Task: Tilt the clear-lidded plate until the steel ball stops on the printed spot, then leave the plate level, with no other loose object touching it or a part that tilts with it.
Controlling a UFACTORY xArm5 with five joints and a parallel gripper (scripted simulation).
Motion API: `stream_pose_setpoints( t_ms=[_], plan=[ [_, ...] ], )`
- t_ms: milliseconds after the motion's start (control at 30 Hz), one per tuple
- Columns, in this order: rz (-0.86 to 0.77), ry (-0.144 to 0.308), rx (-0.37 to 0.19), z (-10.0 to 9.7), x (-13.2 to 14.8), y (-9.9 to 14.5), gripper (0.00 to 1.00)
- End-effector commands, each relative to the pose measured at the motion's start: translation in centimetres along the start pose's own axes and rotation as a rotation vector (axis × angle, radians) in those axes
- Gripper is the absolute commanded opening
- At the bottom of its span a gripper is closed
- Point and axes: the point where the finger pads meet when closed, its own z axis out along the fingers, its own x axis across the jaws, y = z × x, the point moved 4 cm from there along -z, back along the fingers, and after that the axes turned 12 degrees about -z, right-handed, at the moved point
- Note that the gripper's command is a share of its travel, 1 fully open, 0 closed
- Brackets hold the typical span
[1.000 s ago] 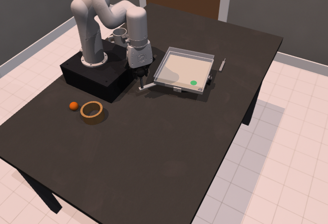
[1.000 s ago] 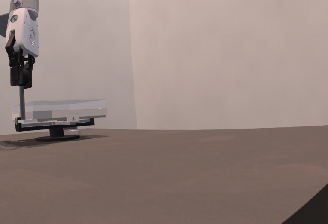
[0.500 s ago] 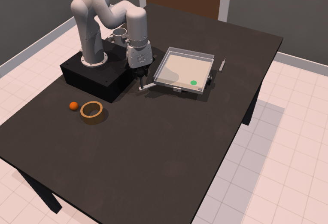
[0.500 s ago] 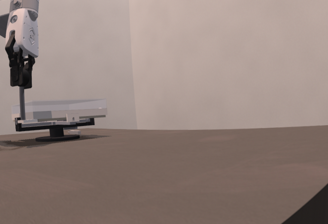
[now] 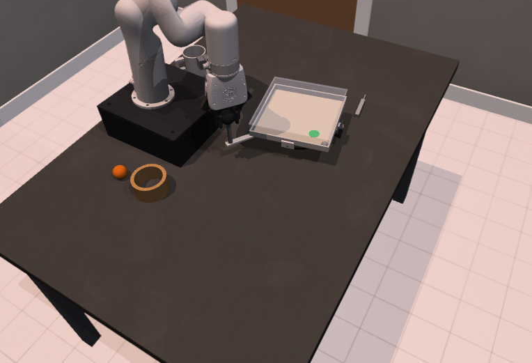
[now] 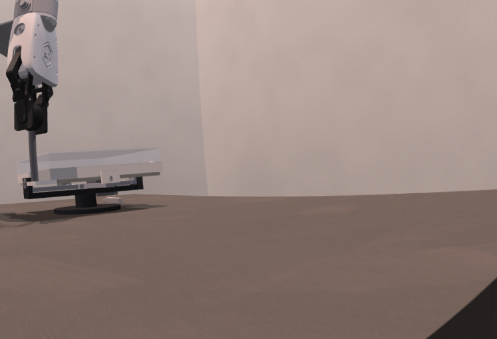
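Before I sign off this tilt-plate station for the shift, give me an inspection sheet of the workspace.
Surface: dark table, shadowed near the arm.
Job's things: clear-lidded plate on a black pedestal; green spot near a front corner; steel ball in that corner, off the spot.
Clutter: orange ball, tan ring, small grey bar, all apart from the plate.
Hand: hand shut on the upright grey handle by the plate's edge.
Cables: nothing seen.
Surroundings: tiled floor, grey walls, brown door.

Soft even light, sharp frames (faint shadows beneath objects).
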Motion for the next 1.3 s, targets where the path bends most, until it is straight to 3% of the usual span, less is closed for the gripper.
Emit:
stream_pose_setpoints(
  t_ms=[0, 1267],
  plan=[
    [0.011, 0.002, -0.005, -0.16, 0.12, 0.17, 0.0],
    [0.039, 0.002, -0.003, -0.23, 0.13, 0.32, 0.0]
  ],
)
